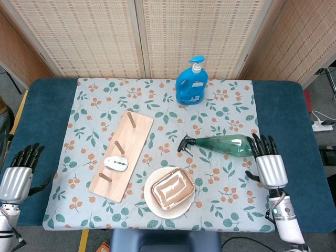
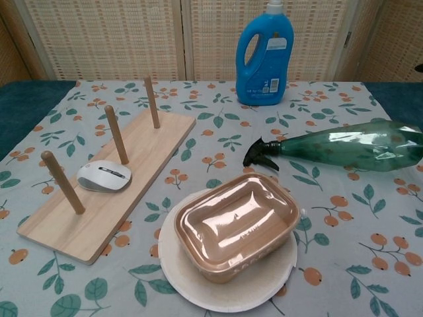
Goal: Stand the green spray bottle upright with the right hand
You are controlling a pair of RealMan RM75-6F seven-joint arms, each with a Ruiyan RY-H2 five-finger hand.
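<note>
Floral cloth point(image 1: 105, 94) is spread over the blue tabletop point(image 1: 47, 105). Green spray bottle point(image 1: 220, 145) is laid flat near the right edge, nozzle toward centre. Right robot hand point(image 1: 270, 168) is positioned just beside its base, released, fingers spread; left robot hand point(image 1: 17, 178) likewise released.

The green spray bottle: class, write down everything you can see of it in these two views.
The green spray bottle is translucent dark green plastic with a black trigger nozzle. It lies on its side on the floral tablecloth, nozzle toward the paper plate's side, base toward the right hand. That hand's fingertips reach the base from below in the head view; actual contact cannot be told. Nothing else touches it, and it appears empty.
</note>
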